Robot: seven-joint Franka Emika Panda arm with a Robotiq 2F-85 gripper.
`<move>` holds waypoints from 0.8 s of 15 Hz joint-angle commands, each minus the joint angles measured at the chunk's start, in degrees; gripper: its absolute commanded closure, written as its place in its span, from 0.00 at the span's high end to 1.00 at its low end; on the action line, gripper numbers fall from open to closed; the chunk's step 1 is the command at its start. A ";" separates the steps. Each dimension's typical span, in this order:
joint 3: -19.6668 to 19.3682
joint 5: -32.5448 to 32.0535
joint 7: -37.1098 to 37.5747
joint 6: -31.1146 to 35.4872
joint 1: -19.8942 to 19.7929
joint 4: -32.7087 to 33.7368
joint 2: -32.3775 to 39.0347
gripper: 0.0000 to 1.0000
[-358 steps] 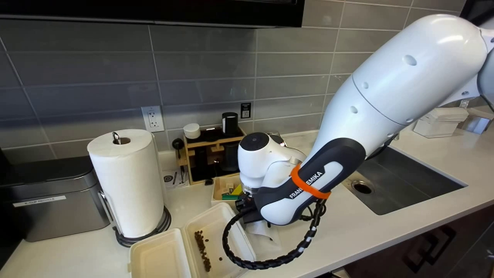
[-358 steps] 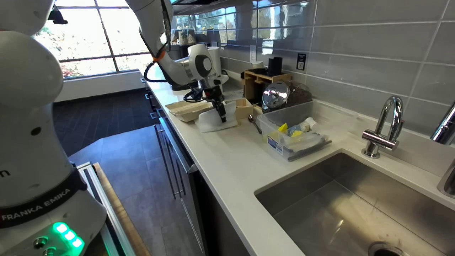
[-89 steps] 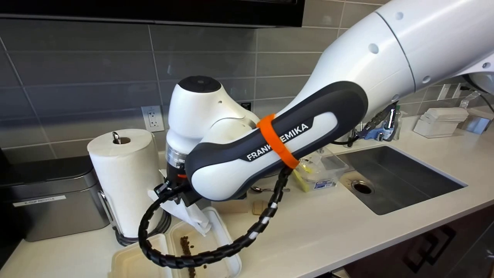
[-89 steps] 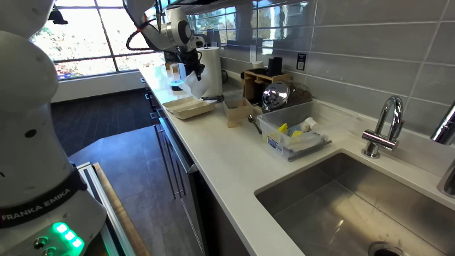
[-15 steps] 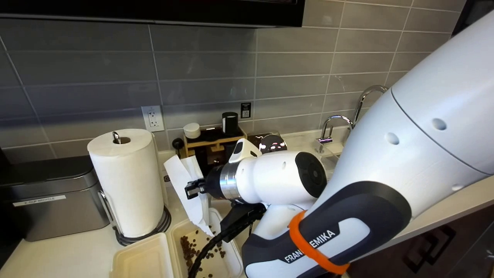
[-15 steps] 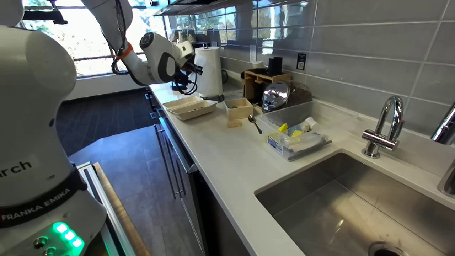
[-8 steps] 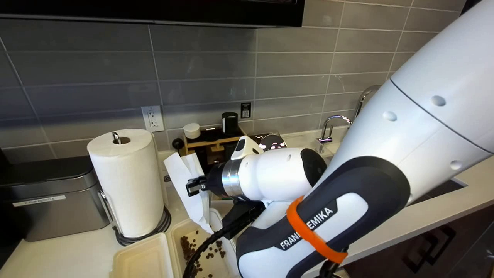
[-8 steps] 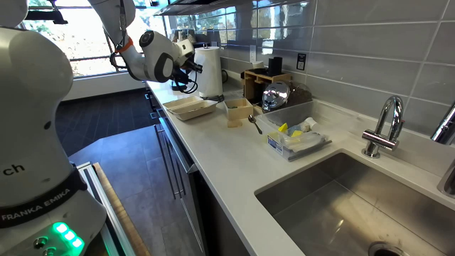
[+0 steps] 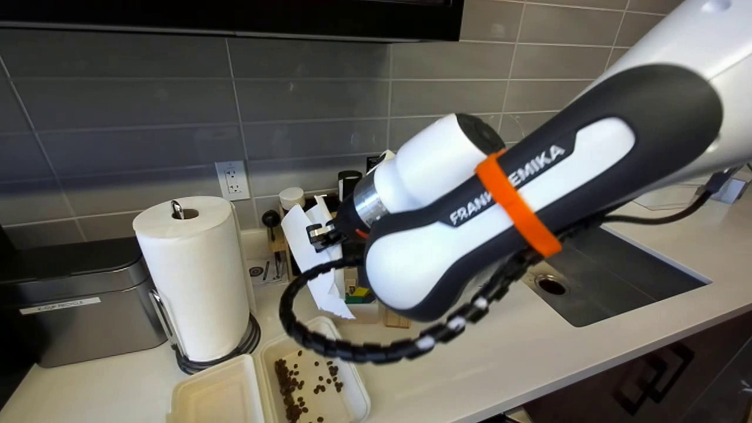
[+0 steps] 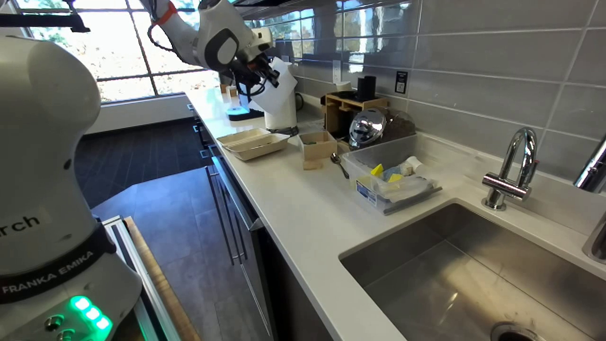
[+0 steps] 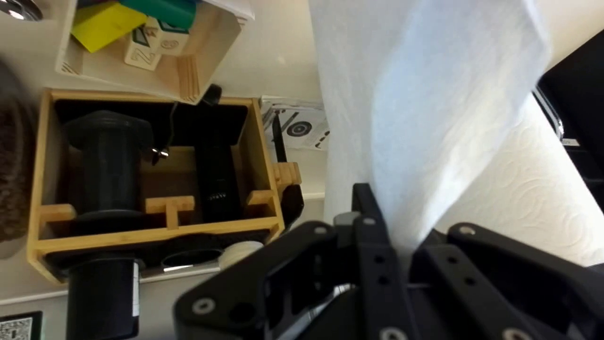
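One hand point(image 9: 321, 236) grips one white paper sheet point(image 11: 424, 94), near one paper towel roll point(image 9: 191, 276) and one open clamshell point(image 9: 223, 390).

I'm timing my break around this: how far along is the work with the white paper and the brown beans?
Looks done: brown beans lie in one half of the open container, some clustered, others scattered. In hand: the gripper is shut on the creased white paper, holding it up off the counter. Probably left: setting the paper down and letting go, since it is not yet released.
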 commanded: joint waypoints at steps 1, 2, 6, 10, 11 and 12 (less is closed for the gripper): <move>-14.40 -2.58 5.30 -16.11 9.99 -1.84 -5.57 0.00; -17.57 -5.52 8.59 -20.74 11.64 -1.14 -6.26 0.00; -27.33 -14.74 19.69 -36.11 17.10 -0.68 -8.86 0.00; -16.17 -23.54 29.70 -45.59 6.21 -4.66 -15.70 0.00; -13.52 -25.35 32.33 -47.65 3.29 -5.93 -16.69 0.00; -10.21 -25.93 33.87 -48.87 -0.37 -8.15 -18.14 0.00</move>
